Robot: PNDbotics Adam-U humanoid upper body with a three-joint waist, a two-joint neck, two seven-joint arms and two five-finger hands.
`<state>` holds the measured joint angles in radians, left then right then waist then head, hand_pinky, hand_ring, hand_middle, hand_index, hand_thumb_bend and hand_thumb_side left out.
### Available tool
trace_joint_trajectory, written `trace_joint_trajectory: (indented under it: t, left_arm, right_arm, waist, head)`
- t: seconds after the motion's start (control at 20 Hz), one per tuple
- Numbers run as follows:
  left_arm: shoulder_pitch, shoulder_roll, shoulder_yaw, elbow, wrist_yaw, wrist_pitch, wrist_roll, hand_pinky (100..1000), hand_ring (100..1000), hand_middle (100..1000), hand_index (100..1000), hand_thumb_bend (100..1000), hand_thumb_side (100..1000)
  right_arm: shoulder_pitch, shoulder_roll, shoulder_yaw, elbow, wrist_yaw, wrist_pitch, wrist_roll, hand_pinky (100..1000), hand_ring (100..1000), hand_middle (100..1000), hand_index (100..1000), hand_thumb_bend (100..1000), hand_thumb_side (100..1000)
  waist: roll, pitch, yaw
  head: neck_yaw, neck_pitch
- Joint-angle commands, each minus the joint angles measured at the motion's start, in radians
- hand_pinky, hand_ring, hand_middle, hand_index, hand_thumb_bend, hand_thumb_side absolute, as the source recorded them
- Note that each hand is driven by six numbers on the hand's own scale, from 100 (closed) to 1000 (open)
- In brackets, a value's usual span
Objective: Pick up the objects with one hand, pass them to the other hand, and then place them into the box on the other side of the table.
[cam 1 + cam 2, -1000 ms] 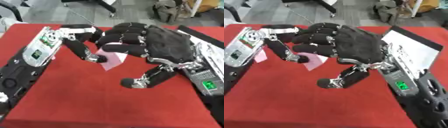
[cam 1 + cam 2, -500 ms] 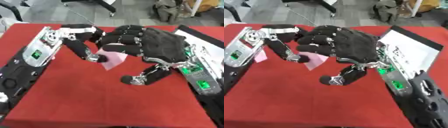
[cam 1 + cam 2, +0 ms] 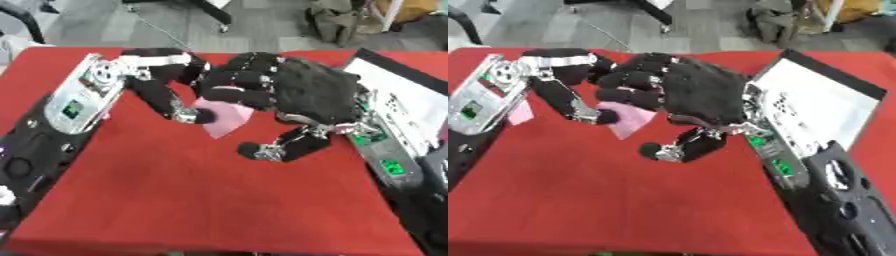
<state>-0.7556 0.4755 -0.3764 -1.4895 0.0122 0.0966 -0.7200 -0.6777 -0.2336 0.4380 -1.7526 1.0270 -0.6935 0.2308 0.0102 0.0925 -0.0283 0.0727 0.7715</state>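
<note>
**Both hands meet on a pink piece above the red table**

While the two hands close in at the table's middle, the nearest ground is bare red table [image 3: 192,200], with the black forearms running down both lower sides.

Right hand [image 3: 306,95]: black, back turned up, coming in from the right. Its thumb reaches down and left, tip well above the cloth, touching nothing visible. Its fingers are stretched out across the top edge of a small pink object [image 3: 223,116], flat and angular, one corner pointing down.

Left hand [image 3: 162,82]: enters from the left; curled fingers come down onto the pink object's left edge, a fingertip against it. Both hands are at the same piece; it clears the table.

Another pink scrap [image 3: 520,112] shows beside the left forearm.

Farther right, a white box [image 3: 829,102] with a dark rim lies beside the right forearm.
</note>
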Motion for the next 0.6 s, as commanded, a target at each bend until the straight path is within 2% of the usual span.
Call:
trace_joint_trajectory:
  t: [0.05, 0.4, 0.6]
  left_arm:
    - [-0.019, 0.014, 0.011, -0.018, -0.011, -0.006, -0.003, 712, 603, 560, 733, 399, 277]
    - [-0.019, 0.015, 0.017, -0.021, -0.024, -0.013, -0.009, 719, 617, 568, 743, 400, 273]
    - [-0.020, 0.015, 0.018, -0.022, -0.024, -0.012, -0.010, 725, 624, 571, 747, 396, 272]
  right_arm:
    - [-0.017, 0.009, -0.013, 0.008, 0.063, 0.004, -0.037, 888, 909, 906, 991, 330, 256]
    - [-0.018, 0.021, -0.010, 0.047, 0.171, 0.014, -0.085, 890, 911, 902, 987, 335, 226]
    - [-0.017, 0.024, -0.010, 0.069, 0.207, 0.019, -0.084, 890, 907, 889, 975, 324, 165]
  waist:
    - [0.001, -0.010, 0.002]
    - [0.001, -0.010, 0.004]
    - [0.001, -0.010, 0.005]
  head:
    - [-0.002, -0.002]
    - [-0.004, -0.002]
    - [-0.004, -0.002]
